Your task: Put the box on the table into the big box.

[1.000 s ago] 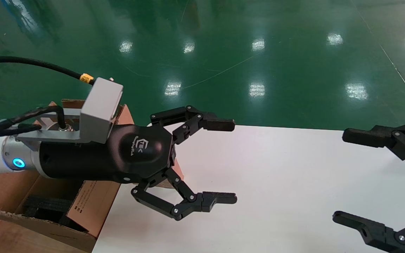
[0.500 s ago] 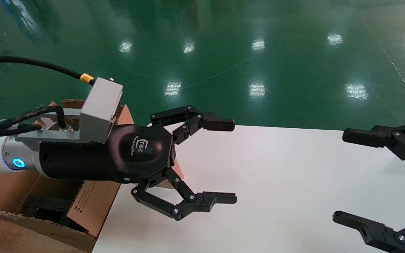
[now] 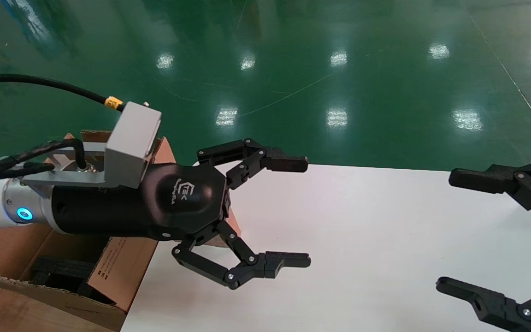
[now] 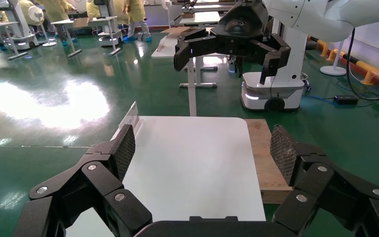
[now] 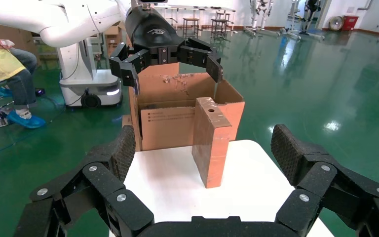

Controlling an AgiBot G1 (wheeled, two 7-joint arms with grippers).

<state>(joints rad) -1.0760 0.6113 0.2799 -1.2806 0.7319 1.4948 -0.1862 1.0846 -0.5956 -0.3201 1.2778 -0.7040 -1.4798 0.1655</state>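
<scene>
Left end effector (image 3: pixel 288 214): black linkage fingers spread wide, nothing between them, hovering over the worktop (image 3: pixel 362 240) just past the big box (image 3: pixel 122 267). In its own wrist view (image 4: pixel 202 148) the mesh-textured pads (image 4: pixel 125 148) frame only bare white worktop.

Right end effector (image 3: pixel 450 230): also spread wide and empty, over the worktop well apart from the big box, on the opposite side. Only its fingers show in the head view.

The box (image 5: pixel 211 143) shows properly only in the right wrist view: small, flat, brown cardboard, standing upright on a narrow end on the worktop (image 5: pixel 168 187), just in front of the big box (image 5: pixel 182 116), touching or nearly touching it; I can't tell which. Round hole in its upward narrow side. In that view it sits directly under the left end effector (image 5: pixel 175 66). The head view hides it almost entirely behind the left end effector's body; just a brown sliver (image 3: pixel 234 226) shows. The left wrist view doesn't see it.

Big box: brown corrugated, ragged flap edges, small printed text on the flap facing the worktop, black foam (image 3: pixel 58 272) inside, the foam seen in the head view only.

Worktop: smooth, white, rounded corners. Floor (image 3: pixel 293 69): glossy green.
</scene>
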